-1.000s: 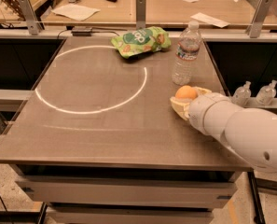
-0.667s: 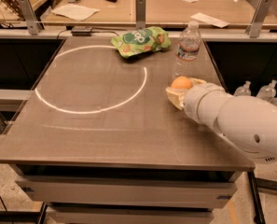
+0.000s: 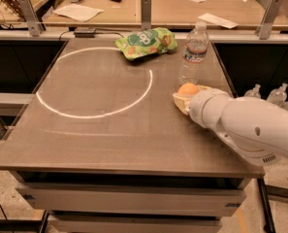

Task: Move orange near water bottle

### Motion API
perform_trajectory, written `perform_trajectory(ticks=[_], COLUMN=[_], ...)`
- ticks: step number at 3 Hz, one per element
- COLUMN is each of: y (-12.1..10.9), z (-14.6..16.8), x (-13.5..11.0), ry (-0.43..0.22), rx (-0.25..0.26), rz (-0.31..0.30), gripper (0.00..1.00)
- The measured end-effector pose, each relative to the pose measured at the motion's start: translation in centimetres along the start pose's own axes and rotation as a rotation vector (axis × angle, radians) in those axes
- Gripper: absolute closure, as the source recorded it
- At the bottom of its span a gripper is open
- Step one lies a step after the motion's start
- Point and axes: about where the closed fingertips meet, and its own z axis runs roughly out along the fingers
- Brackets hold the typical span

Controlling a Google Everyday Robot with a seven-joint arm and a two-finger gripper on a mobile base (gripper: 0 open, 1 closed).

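The orange (image 3: pixel 187 89) is a small round fruit between the cream fingers of my gripper (image 3: pixel 186 97), just above the brown table. The gripper is starting to open. The water bottle (image 3: pixel 193 53) stands upright just behind the orange, clear with a white cap and a red-and-white label. The orange is a short way in front of the bottle's base, not touching it. My white arm (image 3: pixel 245 125) reaches in from the right and hides the back of the gripper.
A green snack bag (image 3: pixel 145 42) lies at the back centre of the table (image 3: pixel 85 140). A white circle (image 3: pixel 92 81) is marked on the tabletop. Two small clear pump bottles (image 3: pixel 267 93) stand off the right edge. Another bench runs behind.
My gripper has carried the orange a little left and back, closer to the bottle's base. The bottle and the snack bag have not moved.
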Motion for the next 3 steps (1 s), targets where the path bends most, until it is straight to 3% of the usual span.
perform_trajectory(ticks=[3], y=[0.54], z=[0.82], x=[0.63], ry=[0.027], rx=[-0.023], rz=[0.011], gripper=[0.14])
